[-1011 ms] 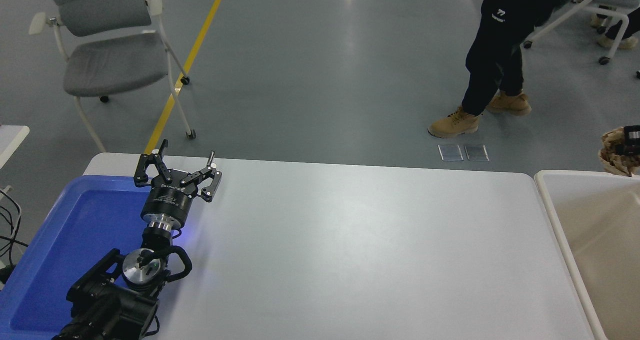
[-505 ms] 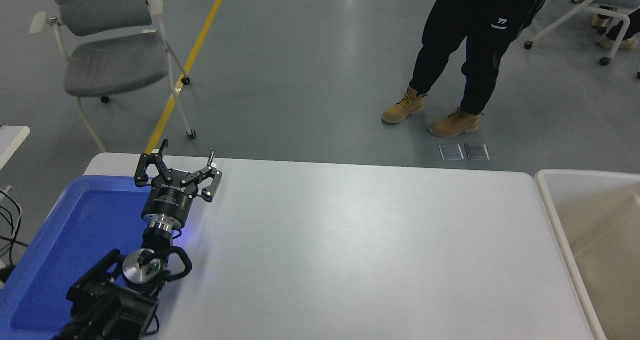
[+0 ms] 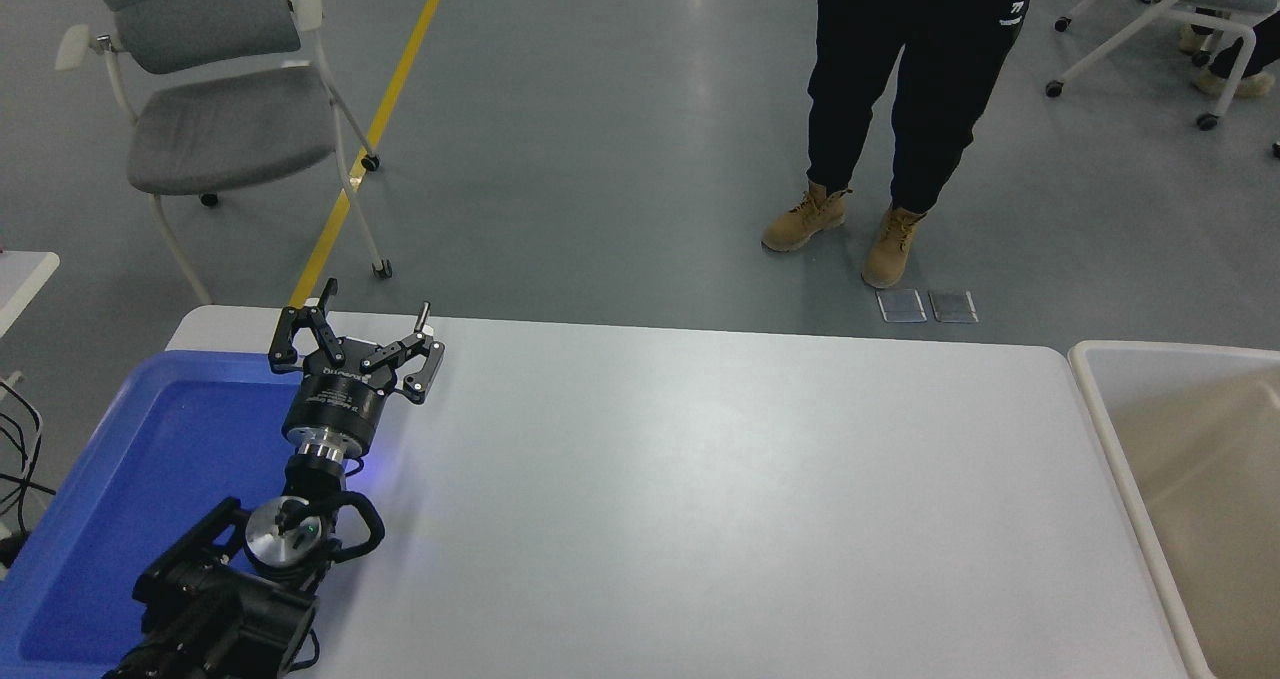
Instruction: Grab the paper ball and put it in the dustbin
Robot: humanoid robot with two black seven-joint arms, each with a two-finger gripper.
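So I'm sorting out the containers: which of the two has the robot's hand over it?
The blue tray at the table's left; the left hand hangs over its far corner. The beige dustbin sits at the right edge.

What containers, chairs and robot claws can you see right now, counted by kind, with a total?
Containers: 2, blue tray and beige dustbin
Chairs: 2, grey chair and white-framed chair
Robot claws: 1, left claw, open
Total: 5

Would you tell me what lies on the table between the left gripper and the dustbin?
Nothing: in the head view, the white table is bare from the open left gripper to the dustbin.
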